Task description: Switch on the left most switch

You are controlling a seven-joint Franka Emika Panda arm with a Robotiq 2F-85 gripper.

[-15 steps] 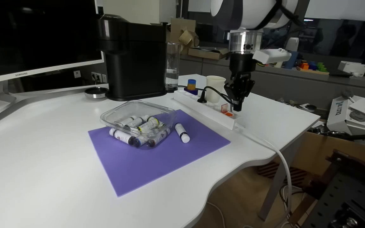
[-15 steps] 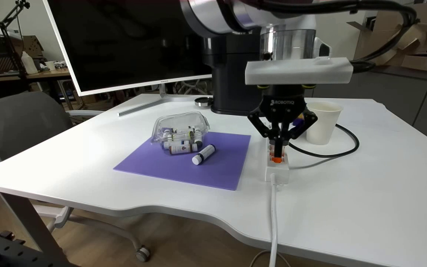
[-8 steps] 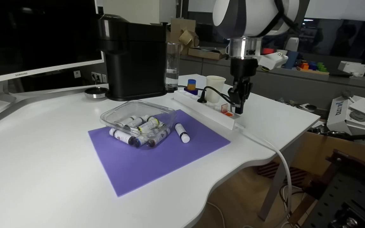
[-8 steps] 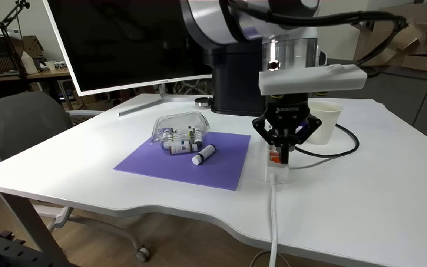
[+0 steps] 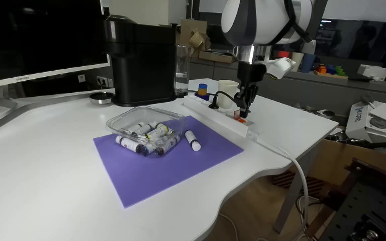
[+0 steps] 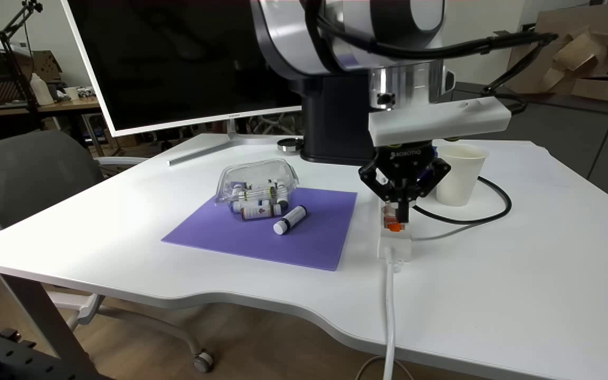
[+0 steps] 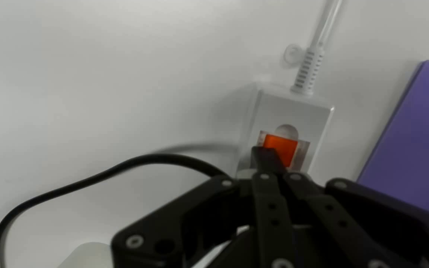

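Observation:
The long white power strip (image 5: 213,115) lies on the table and also shows in the wrist view (image 7: 292,108). The left most switch, a red-orange rocker (image 7: 282,147), sits at its cable end, and it shows in both exterior views (image 5: 242,121) (image 6: 395,228). A reddish clear flap (image 5: 237,114) stands up beside it. My gripper (image 6: 402,216) is shut and empty, tilted, with its fingertips (image 7: 267,154) at the switch. In the wrist view they cover the switch's lower left part. Whether they touch it is hard to tell. The strip's other switches are hidden or too small to make out.
A black plug (image 5: 214,103) with its cable and a white paper cup (image 6: 459,174) stand close to the gripper. A purple mat (image 5: 166,174) holds a clear tub (image 5: 146,124) of markers and a loose marker (image 5: 193,140). A black machine (image 5: 142,63) stands behind.
My gripper has come down lower and tilted. In an exterior view its fingertips were just right of the switch and then came left over it. The strip has not moved.

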